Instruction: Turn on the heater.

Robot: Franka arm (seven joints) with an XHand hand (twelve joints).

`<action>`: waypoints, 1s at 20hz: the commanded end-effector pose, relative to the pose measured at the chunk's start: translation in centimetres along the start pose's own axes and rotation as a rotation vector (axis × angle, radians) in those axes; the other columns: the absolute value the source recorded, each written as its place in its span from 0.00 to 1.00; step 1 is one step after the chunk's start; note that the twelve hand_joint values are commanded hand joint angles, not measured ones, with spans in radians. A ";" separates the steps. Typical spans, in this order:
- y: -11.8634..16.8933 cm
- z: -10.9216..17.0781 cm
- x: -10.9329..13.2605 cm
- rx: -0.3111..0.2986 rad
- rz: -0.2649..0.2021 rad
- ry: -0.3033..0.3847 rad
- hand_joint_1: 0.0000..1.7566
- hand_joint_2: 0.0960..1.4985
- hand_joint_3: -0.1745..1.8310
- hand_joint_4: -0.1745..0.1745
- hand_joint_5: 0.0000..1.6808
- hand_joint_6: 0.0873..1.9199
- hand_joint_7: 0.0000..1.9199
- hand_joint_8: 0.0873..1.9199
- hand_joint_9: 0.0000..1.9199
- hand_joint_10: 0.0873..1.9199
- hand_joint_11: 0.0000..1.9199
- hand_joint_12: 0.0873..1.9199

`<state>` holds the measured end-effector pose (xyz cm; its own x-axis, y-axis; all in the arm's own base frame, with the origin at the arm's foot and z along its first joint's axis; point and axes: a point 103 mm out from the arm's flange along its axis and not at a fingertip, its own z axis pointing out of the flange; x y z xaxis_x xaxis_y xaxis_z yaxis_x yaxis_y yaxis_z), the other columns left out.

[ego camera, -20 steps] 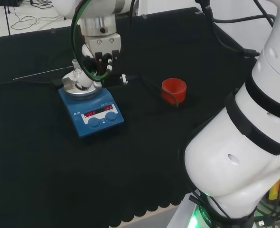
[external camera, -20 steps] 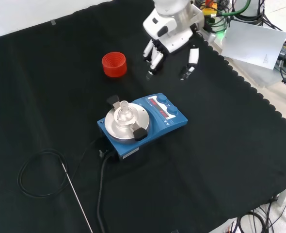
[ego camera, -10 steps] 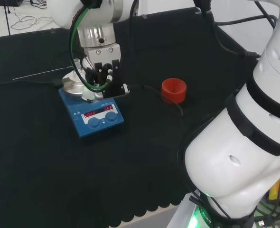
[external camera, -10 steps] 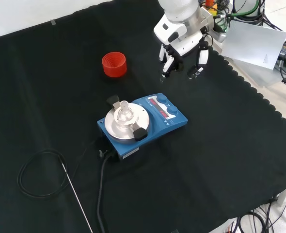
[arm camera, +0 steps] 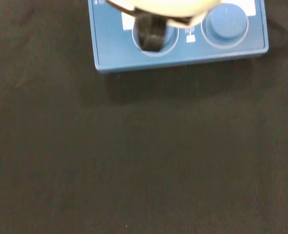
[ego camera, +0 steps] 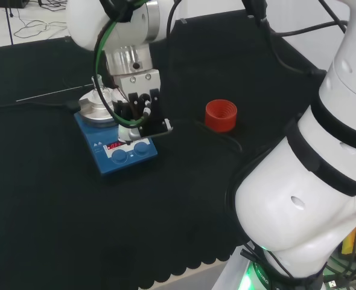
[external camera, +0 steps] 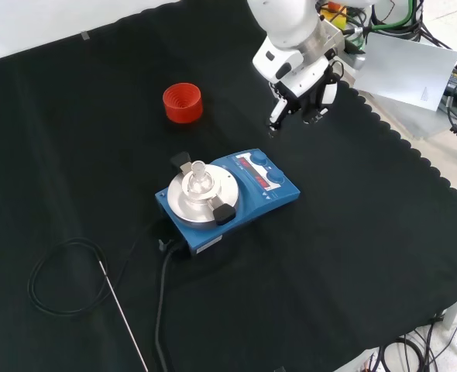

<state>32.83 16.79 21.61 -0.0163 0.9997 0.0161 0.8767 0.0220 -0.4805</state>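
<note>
The heater (external camera: 228, 194), a blue box with a round metal plate (external camera: 198, 197) on top, sits near the middle of the surface (external camera: 352, 256), which is draped in black cloth. A small clear glass flask (external camera: 197, 177) stands upright at the centre of the plate, flanked by two dark clamp blocks. The heater's front panel carries a lit red display (ego camera: 114, 145) and two round blue knobs (external camera: 267, 170). A black cable (external camera: 160, 310) leaves the back of the heater and runs across the cloth; a thin metal rod (external camera: 124, 318) lies beside it, with a loop of cable just off its far end.

In the front view the robot hand (external camera: 302, 93) hangs above the cloth beyond the knob end of the heater, apart from it, with the fingers pointing down and drawn close together, holding nothing. In the head view the robot hand (ego camera: 143, 112) overlaps the plate and the panel, so contact cannot be judged there. In the wrist view a dark fingertip (arm camera: 151, 36) lies in line with one knob, the other knob (arm camera: 225, 22) is clear beside it; whether the fingertip touches cannot be told.

A red ribbed ring (external camera: 183, 103) stands alone on the cloth, well apart from the heater and to the left of the robot hand in the front view.
</note>
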 end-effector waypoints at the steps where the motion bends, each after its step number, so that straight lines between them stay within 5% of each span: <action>1: 0.4 1.8 0.0 0.090 -0.021 0.008 0.81 0.47 0.52 0.28 0.23 0.30 0.82 0.85 0.88 0.79 0.66 0.60; 20: 2.2 5.1 -0.2 0.274 -0.039 -0.009 0.84 0.41 0.61 0.34 0.16 0.18 0.85 0.86 0.90 0.82 0.65 0.67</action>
<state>32.03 16.61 16.92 -0.0366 0.9988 0.0314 0.7527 0.0482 -0.6566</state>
